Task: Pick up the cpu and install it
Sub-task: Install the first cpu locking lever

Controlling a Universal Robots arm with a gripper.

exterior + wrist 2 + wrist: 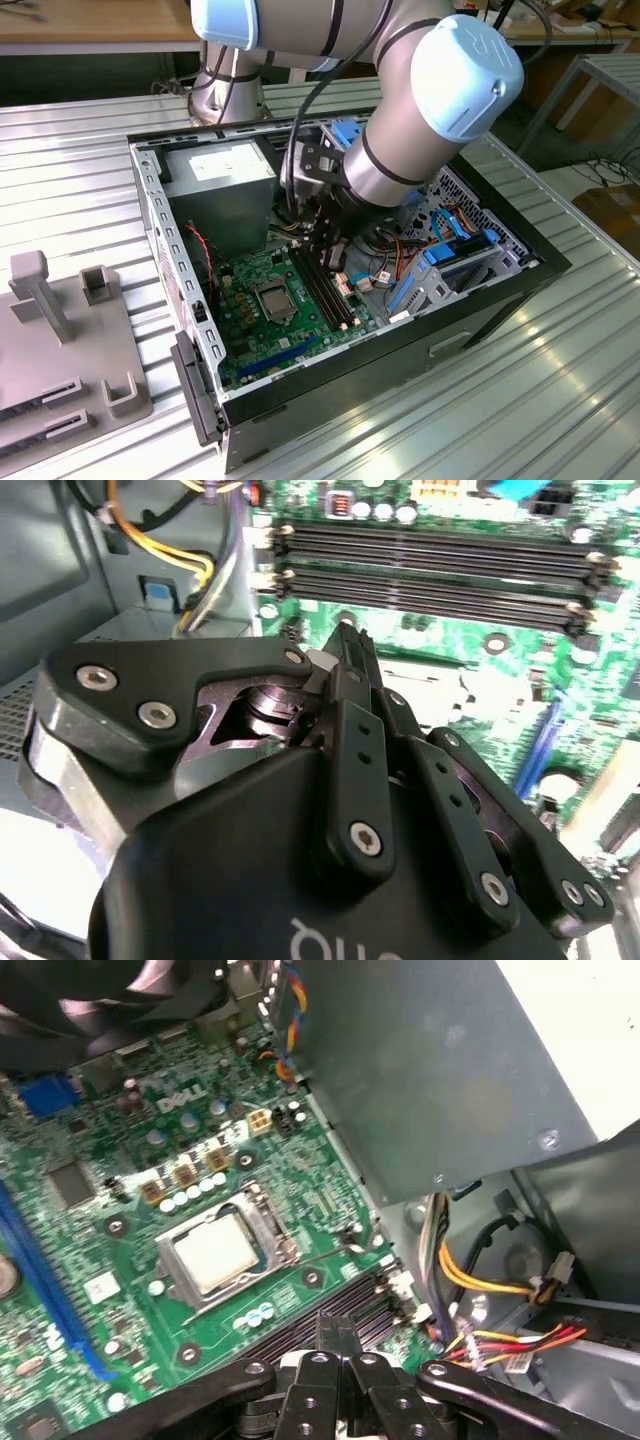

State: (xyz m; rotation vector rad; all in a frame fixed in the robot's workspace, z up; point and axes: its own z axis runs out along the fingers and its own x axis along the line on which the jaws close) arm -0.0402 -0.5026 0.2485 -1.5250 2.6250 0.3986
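The cpu (213, 1252) is a small silver-grey square lying flat in the metal-framed socket on the green motherboard (120, 1175); in the exterior view the cpu (272, 298) sits near the middle of the board. My gripper (330, 258) hangs inside the open computer case, above the long black memory slots (326, 287) just beside the socket. In both wrist views the black fingertips (335, 1328) (350, 645) are pressed together with nothing between them. The gripper is apart from the cpu.
The grey power-supply box (222, 185) fills the far corner of the case (400, 345). Yellow and red cables (490, 1285) run beside the memory slots. Blue drive brackets (440, 262) stand at the exterior view's right. A grey fixture (60, 335) rests on the ribbed table outside.
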